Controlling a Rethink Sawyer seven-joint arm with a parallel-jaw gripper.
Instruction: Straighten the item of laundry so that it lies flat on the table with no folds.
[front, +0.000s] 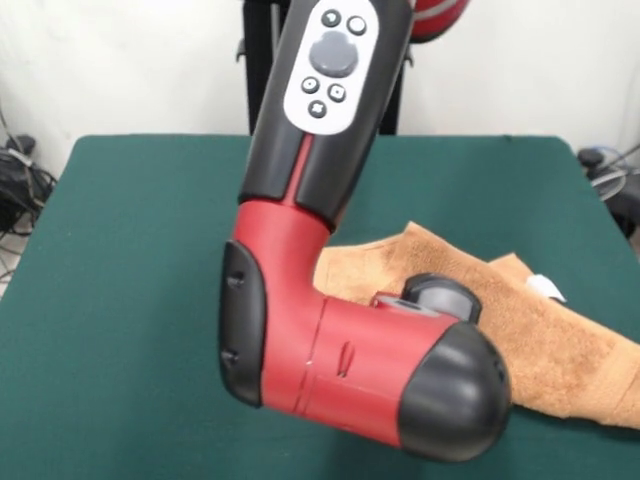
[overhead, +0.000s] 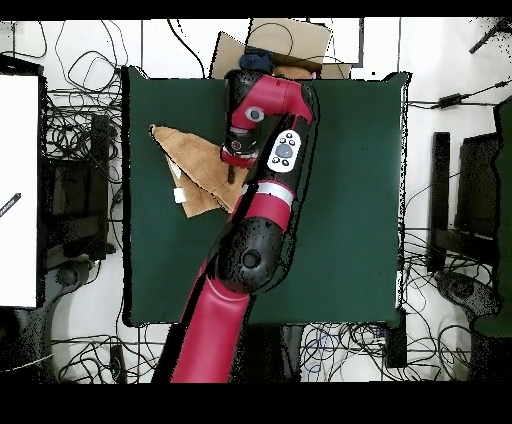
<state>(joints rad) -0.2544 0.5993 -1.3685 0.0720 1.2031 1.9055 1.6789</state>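
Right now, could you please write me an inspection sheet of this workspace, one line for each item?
Surface: table with a dark green top, much larger than the towel.
Job's things: orange-tan towel lies folded over itself, not flat; a small white tag shows at one edge. In the overhead view it sits toward the table's left edge.
Clutter: brown cardboard at the table's top edge in the overhead view; nothing else seen on the table.
Grippers: the gripper is hidden by the red and black arm, which hangs over the towel; state cannot be told.
Cables: many loose cables on the floor around the table.
Surroundings: white wall behind the table; dark equipment beside it.
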